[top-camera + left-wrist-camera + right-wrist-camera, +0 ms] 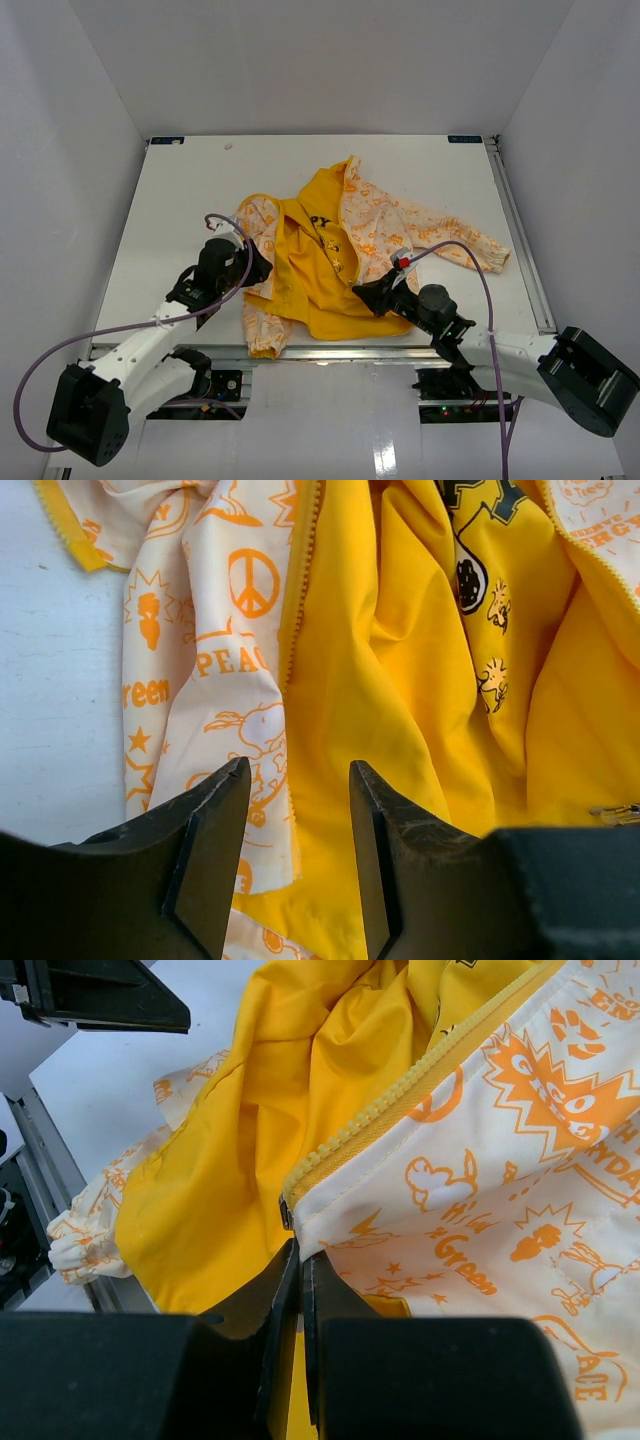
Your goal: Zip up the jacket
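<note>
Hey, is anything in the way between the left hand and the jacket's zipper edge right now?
Nothing visible is. The left hand is open just over the jacket, and the cream panel's yellow zipper edge shows in the gap between its fingers. The right hand is shut on the other panel's bottom corner.

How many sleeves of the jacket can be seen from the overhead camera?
2. The right-hand sleeve stretches out to the right, cuff showing. The left-hand sleeve runs down toward the near edge, cuff showing too. Neither is hidden.
</note>
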